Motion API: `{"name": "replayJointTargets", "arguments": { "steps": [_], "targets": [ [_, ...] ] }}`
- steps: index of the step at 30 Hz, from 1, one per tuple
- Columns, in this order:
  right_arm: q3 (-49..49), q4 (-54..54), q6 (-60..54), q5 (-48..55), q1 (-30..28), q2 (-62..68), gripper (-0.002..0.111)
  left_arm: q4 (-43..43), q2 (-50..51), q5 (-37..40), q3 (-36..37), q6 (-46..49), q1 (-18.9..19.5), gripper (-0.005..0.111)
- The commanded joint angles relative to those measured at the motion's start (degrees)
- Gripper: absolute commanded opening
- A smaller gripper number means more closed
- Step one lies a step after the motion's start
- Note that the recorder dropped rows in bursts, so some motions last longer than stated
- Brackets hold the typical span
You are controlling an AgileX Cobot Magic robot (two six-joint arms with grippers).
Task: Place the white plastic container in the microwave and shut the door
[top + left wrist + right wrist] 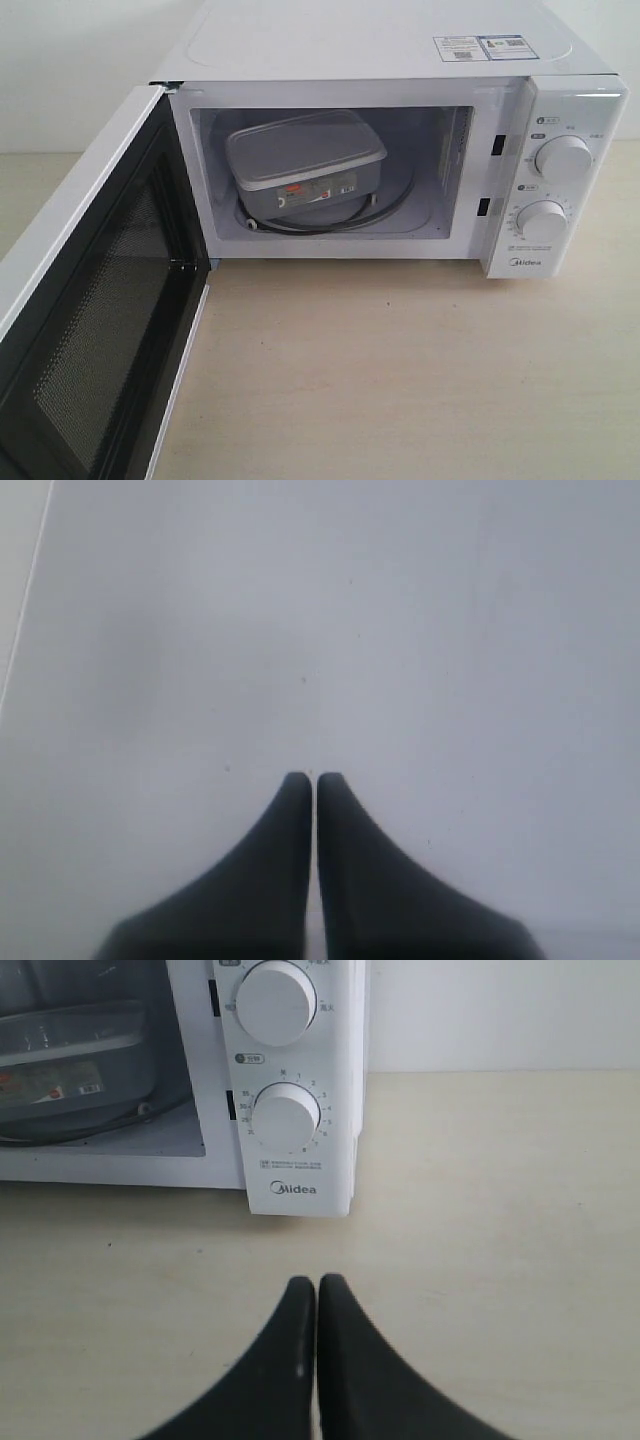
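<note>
A pale wooden tabletop (400, 380) fills the foreground; the right gripper (317, 1285) hangs over it, fingers pressed together on nothing. The left gripper (316, 780), likewise closed and empty, faces a plain whitish surface. The white side-hinged door (90, 330), black mesh inside, stands wide open. Beyond, the large white Midea microwave (350, 40) already holds the rectangular translucent-white plastic container (300, 160) on its glass turntable (395, 210); only shutting the door remains
</note>
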Motion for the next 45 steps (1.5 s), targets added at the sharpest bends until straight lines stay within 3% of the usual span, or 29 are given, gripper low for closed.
{"name": "replayJointTargets", "arguments": {
  "steps": [1,4,6,10,14,17,19,24,25,26,33,38,45],
  "targets": [
    [0.0,-0.1,-0.1,-0.1,-0.2,-0.2,0.000,-3.4,7.4,15.5,-13.5,8.8,0.1,0.004],
    [0.0,-0.1,-0.1,-0.1,-0.2,-0.2,0.000,-3.2,15.7,26.3,-21.8,10.4,0.1,0.004],
    [0.0,-0.1,-0.1,-0.1,-0.2,-0.2,0.000,-3.2,20.0,29.2,-25.8,10.4,0.1,0.004],
    [0.0,-0.1,-0.1,-0.1,-0.2,-0.2,0.000,-3.4,25.6,26.8,-29.2,10.4,0.1,0.004],
    [0.0,-0.1,-0.1,-0.1,-0.2,-0.2,0.000,-3.4,28.2,19.7,-29.4,10.3,0.1,0.004],
    [0.0,-0.1,-0.1,-0.1,-0.2,-0.2,0.000,-3.4,29.5,21.8,-29.4,10.2,0.1,0.004],
    [0.0,-0.1,-0.1,-0.1,-0.2,-0.2,0.000,-1.0,31.5,29.4,-30.5,10.4,0.1,0.004],
    [0.0,-0.1,-0.1,-0.1,-0.2,-0.2,0.000,1.3,47.6,77.5,-46.7,9.2,0.1,0.004],
    [0.0,-0.1,-0.1,-0.1,-0.2,-0.2,0.000,0.0,51.8,85.5,-49.3,9.2,0.1,0.004],
    [0.0,-0.1,-0.1,-0.1,-0.2,-0.2,0.000,-1.5,55.2,88.3,-51.2,9.2,0.1,0.004],
    [0.0,-0.1,-0.1,-0.1,-0.2,-0.2,0.000,-24.1,67.7,88.3,-52.1,22.1,-0.4,0.004],
    [0.0,-0.1,-0.1,-0.1,-0.2,-0.2,0.000,-23.6,72.6,88.3,-52.1,22.0,-1.9,0.004],
    [0.0,-0.1,-0.1,-0.1,-0.2,-0.2,0.000,-24.3,78.2,84.1,-52.1,22.6,-12.5,0.004]
  ]
}}
